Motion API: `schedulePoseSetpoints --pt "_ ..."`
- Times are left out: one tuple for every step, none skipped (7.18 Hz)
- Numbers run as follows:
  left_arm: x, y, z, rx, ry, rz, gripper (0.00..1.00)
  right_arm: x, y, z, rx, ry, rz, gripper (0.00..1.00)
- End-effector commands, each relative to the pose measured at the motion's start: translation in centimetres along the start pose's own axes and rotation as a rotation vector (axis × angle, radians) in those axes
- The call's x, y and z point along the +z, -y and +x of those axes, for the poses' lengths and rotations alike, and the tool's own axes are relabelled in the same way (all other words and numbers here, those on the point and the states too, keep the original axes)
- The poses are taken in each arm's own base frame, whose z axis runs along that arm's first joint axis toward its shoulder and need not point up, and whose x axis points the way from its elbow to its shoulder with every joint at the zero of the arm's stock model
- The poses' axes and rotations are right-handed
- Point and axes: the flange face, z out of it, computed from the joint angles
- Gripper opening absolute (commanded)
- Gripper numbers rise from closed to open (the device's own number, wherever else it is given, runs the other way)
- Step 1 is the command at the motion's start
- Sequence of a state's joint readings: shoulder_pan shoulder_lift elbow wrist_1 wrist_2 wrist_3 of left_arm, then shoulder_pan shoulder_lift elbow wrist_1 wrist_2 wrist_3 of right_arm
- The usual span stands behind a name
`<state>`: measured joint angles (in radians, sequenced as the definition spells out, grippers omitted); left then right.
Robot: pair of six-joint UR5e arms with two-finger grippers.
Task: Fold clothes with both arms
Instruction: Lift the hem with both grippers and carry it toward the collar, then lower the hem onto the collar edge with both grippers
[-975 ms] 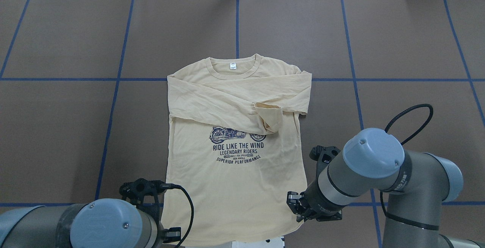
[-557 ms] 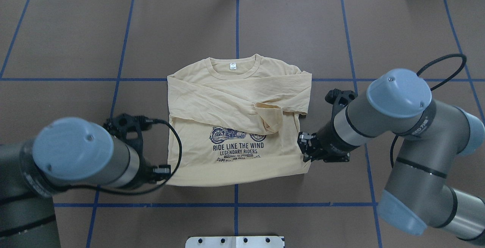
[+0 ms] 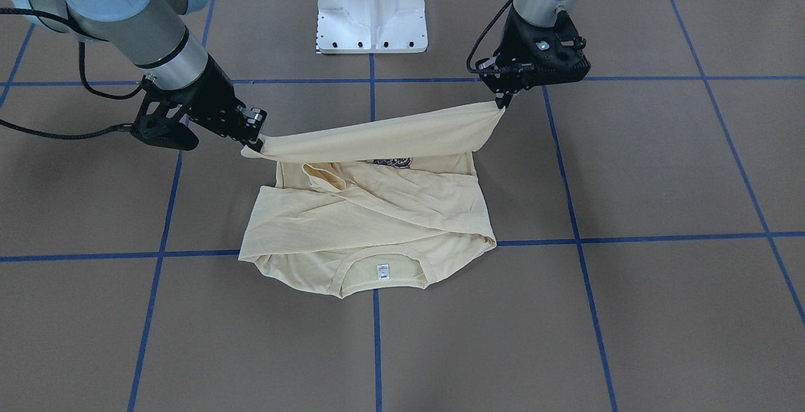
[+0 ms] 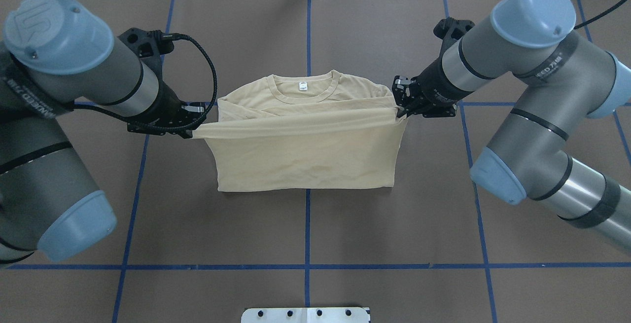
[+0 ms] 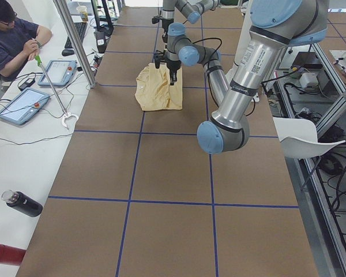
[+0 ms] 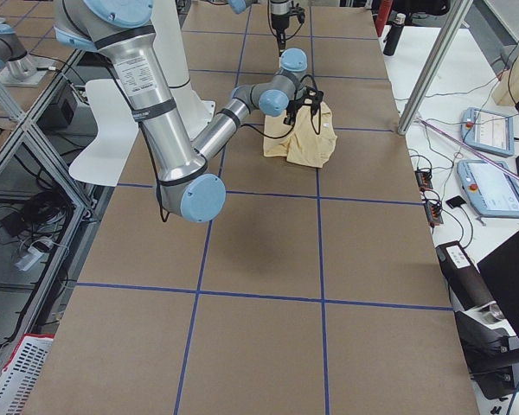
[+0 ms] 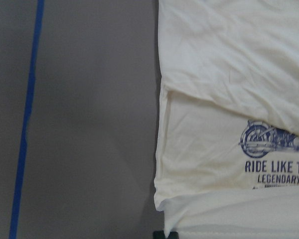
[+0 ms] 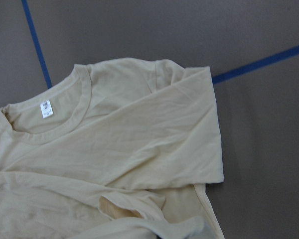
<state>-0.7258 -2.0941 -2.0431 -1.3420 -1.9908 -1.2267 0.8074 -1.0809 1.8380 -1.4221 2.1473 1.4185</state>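
T-shirt: hem taut 9-to-3, pinched by left claw and right claw. Collar lay just beyond, toward 12 o'clock.

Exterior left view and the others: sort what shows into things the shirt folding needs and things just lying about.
Belongs to the job:
T-shirt
left gripper, pinching one hem corner
right gripper, pinching the other hem corner

Just lying about:
black bottle
red bottle
control pendant
white basket
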Motion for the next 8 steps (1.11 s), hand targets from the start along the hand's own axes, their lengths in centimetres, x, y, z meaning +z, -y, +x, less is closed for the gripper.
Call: schedulePoseSetpoints --pt "2.9 5.9 -0.3 -0.030 -0.003 0.046 0.00 1.9 5.7 -3.6 -0.005 -0.038 0.057 0.00" --pt "5.8 8.2 -0.9 -0.034 -0.008 0.060 0.00 3.8 7.6 -4.1 -0.023 -0.045 0.097 0.00" --pt "8.7 9.9 -1.4 -0.025 -0.035 0.075 0.00 6.1 9.1 -3.3 -0.033 -0.031 0.110 0.00" --pt "10.1 11.0 -1.2 -0.021 -0.061 0.087 0.00 7.5 10.1 -3.3 -0.036 -0.027 0.111 0.00" --pt "11.4 12.2 -0.2 -0.021 -0.065 0.089 0.00 8.6 11.0 -3.9 -0.026 -0.046 0.116 0.00" --pt "12.6 12.9 0.1 -0.025 -0.051 0.082 0.00 9.7 11.8 -4.3 -0.020 -0.070 0.133 0.00" --pt "13.4 13.1 -0.1 -0.027 -0.046 0.081 0.00 10.7 12.4 -4.8 -0.011 -0.089 0.134 0.00" --pt "14.1 13.6 0.2 -0.020 -0.062 0.087 0.00 12.0 12.2 -5.5 -0.011 -0.105 0.122 0.00"
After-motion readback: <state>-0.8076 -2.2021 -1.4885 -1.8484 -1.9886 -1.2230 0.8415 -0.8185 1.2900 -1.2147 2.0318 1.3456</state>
